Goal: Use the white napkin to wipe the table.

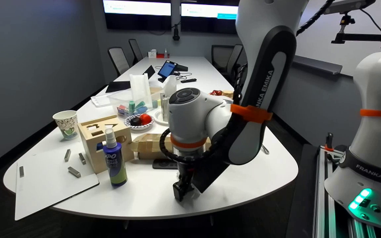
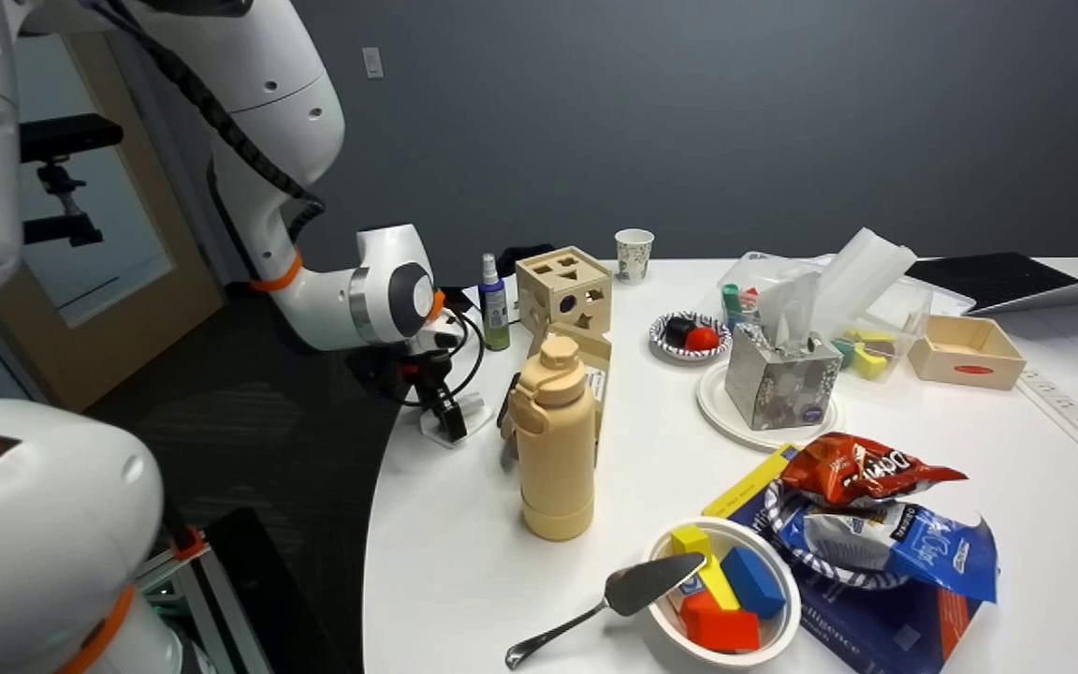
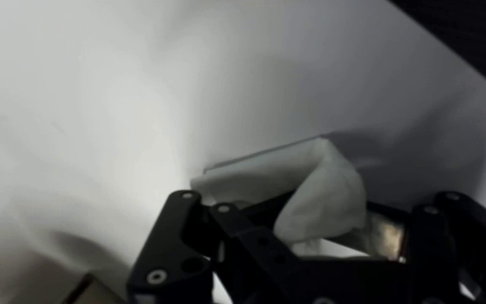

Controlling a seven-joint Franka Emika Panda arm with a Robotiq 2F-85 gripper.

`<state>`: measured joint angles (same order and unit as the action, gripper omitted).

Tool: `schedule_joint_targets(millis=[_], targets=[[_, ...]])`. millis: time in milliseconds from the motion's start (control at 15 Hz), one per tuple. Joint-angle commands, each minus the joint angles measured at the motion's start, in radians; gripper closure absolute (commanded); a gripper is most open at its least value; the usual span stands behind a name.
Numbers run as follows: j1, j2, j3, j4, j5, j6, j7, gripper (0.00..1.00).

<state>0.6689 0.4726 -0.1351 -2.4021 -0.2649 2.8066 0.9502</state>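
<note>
The white napkin [image 3: 329, 194] is folded and bunched between the black fingers of my gripper [image 3: 323, 207] in the wrist view. One fold stands up toward the camera and another part spreads over the table [image 3: 112, 105]. The gripper looks shut on it. In both exterior views the gripper [image 1: 184, 192] [image 2: 450, 429] points down at the white tabletop [image 1: 250, 185] [image 2: 445, 552], close to the rounded end. The napkin [image 2: 475, 418] shows partly beside the fingers, low on the table. In an exterior view it is mostly hidden and hard to tell from the tabletop.
A blue spray bottle [image 1: 114, 162], a wooden shape box [image 1: 106, 142] and a black remote [image 1: 164, 164] stand or lie near the gripper. A beige bottle [image 2: 555, 449] stands before a cardboard box [image 2: 601, 360]. A bowl of blocks [image 2: 778, 622] and a cake server [image 2: 586, 613] lie farther along.
</note>
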Motion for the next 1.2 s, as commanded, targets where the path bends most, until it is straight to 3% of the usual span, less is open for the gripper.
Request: schedule_joint_targets(millis=[0,200,600,800,1133], targets=[[-0.015,-0.076,0.004,-0.124,0.021,0.031,0.046,1.0],[-0.036,-0.078,0.027,-0.144,0.018,0.07,0.025,1.0],[0.012,-0.02,0.0,-0.082,0.025,0.26,-0.03,1.0],[0.006,0.023,0.017,-0.015,0.062,0.27,-0.104,1.0],[-0.051,0.132,0.113,0.154,0.142,0.232,-0.272,1.0]])
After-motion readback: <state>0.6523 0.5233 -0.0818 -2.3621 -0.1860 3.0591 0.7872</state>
